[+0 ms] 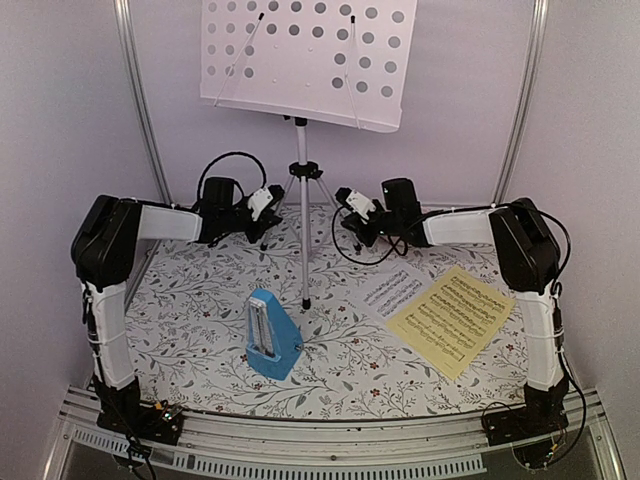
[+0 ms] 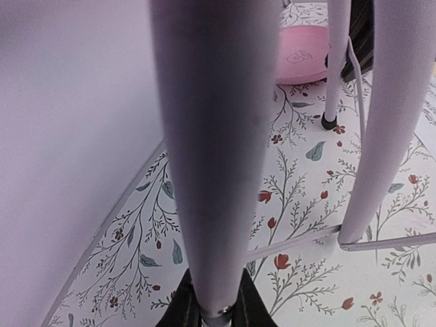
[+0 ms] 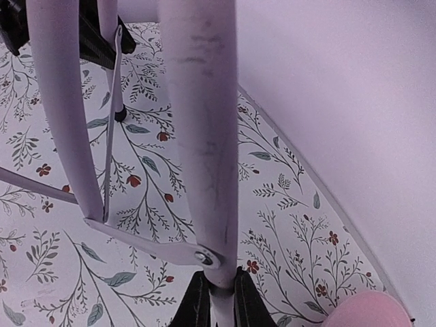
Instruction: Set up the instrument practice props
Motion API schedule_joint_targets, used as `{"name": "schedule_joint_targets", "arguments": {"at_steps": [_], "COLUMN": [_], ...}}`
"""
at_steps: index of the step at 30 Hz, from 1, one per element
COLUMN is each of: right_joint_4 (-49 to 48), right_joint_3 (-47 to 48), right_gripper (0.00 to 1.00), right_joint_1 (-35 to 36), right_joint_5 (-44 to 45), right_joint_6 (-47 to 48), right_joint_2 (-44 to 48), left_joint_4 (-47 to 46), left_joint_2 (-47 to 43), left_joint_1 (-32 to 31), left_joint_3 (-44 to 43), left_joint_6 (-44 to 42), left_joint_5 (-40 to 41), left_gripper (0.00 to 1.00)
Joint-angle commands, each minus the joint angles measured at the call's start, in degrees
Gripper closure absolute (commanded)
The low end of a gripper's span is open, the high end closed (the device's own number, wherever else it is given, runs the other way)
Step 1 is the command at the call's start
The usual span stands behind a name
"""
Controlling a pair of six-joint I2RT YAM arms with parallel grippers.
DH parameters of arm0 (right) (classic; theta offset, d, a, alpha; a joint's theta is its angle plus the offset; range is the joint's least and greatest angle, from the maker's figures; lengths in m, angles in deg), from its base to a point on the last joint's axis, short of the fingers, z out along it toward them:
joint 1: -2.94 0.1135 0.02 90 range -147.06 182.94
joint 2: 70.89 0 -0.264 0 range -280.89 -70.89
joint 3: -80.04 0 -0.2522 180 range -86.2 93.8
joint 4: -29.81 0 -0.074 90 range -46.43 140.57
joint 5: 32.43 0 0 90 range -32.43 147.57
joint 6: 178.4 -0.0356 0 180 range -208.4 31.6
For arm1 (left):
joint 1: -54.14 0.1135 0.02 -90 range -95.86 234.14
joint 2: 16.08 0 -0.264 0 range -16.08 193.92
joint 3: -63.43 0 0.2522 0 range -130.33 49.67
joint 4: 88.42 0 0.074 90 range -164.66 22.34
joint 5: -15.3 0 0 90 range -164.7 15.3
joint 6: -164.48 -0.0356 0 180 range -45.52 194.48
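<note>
The music stand (image 1: 303, 190) stands upright at the back middle of the floral table (image 1: 200, 310). Its pole is vertical, its perforated desk faces the near edge, and one leg points forward. The left gripper (image 2: 212, 313) is clamped on its rear left leg and the right gripper (image 3: 218, 300) on its rear right. The wall is close behind the stand, and bare cloth lies on either side of the blue metronome (image 1: 272, 335) in front. At the right, the yellow sheet (image 1: 452, 320) touches the white sheet (image 1: 392, 290).

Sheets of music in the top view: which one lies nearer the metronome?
The white sheet, its edge under the yellow sheet; it lies toward the blue metronome, the yellow one farther right.
</note>
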Motion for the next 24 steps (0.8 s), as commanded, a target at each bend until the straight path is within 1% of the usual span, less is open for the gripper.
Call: {"name": "schedule_joint_targets", "arguments": {"at_steps": [1,6,11,13,20,24], "right_joint_4": [0.1,0.1,0.0,0.1,0.2,0.6], "right_joint_3": [1.1,1.9,3.4,4.3,8.1,9.8], "right_gripper": [1.0,1.0,1.0,1.0,1.0,1.0], "right_joint_1": [-5.1,-5.4,-5.9,-6.8,-7.4,-7.5], "right_joint_5": [4.9,4.9,6.9,6.6,5.6,5.1], "right_joint_6": [0.2,0.9,2.0,2.0,2.1,1.7], "right_joint_2": [3.2,1.9,0.4,0.0,-3.0,-4.5], "left_joint_4": [-2.0,-1.7,-3.1,-4.4,-3.4,-3.4], "left_joint_2": [2.4,3.7,3.1,2.8,4.0,4.6], "left_joint_1": [4.3,4.4,5.3,6.2,7.0,6.9], "left_joint_3": [-2.6,-3.6,-1.8,-1.2,-2.6,-2.9], "left_joint_6": [-1.1,-1.5,-0.9,0.1,-1.2,0.5], "left_joint_5": [7.7,8.0,10.2,10.2,10.4,9.6], "left_gripper": [1.0,1.0,1.0,1.0,1.0,1.0]}}
